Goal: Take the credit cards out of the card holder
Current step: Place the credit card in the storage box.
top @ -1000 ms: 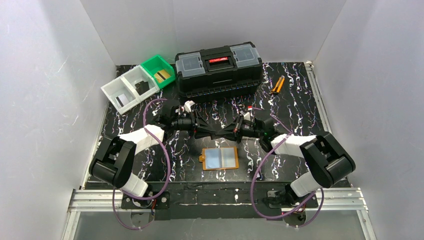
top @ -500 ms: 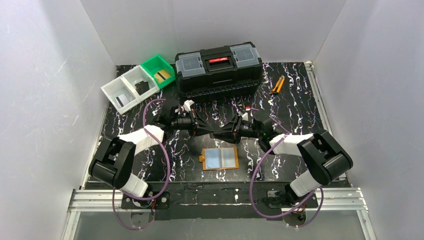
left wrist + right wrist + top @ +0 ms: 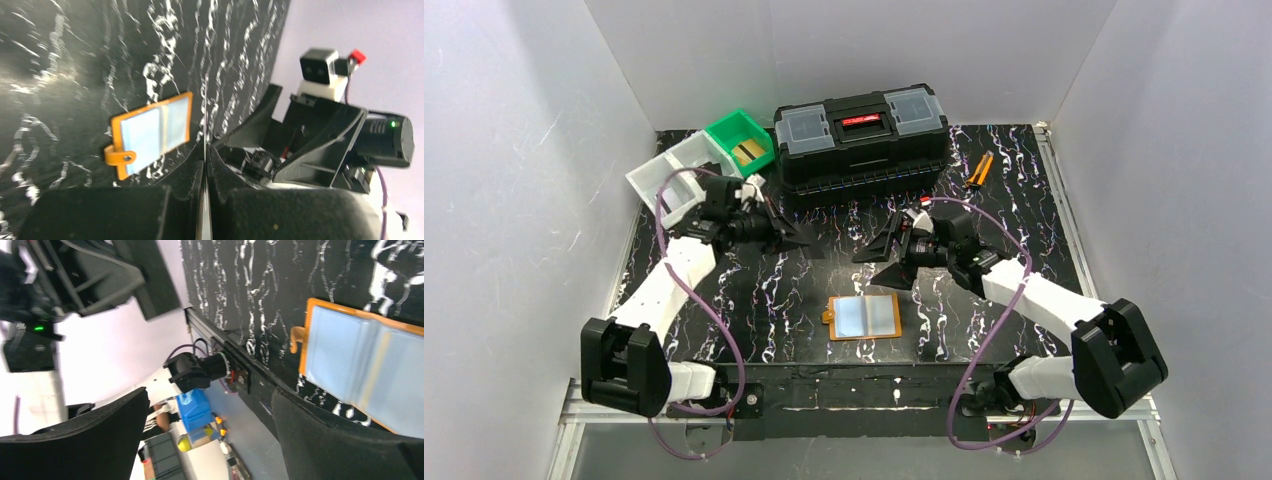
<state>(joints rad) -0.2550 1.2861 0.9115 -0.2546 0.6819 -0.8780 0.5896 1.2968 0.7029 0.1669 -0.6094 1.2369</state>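
Orange card holder [image 3: 862, 317] lies open for access; left end effector [image 3: 205, 150] pinches a credit card [image 3: 205, 112], right end effector [image 3: 883, 260] gapes.

The top view is lit brightly and evenly from above; only soft shadows are thrown on the table [image 3: 1024, 200]. Pale glare is seen on the pockets of the card holder [image 3: 864, 317]. Both wrist views are blurred.

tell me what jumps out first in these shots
The open orange card holder lies at the table's near centre, clear pockets up. Behind it the left claw is shut on a card held edge-on, the right claw wide open opposite. A black toolbox stands at the back.
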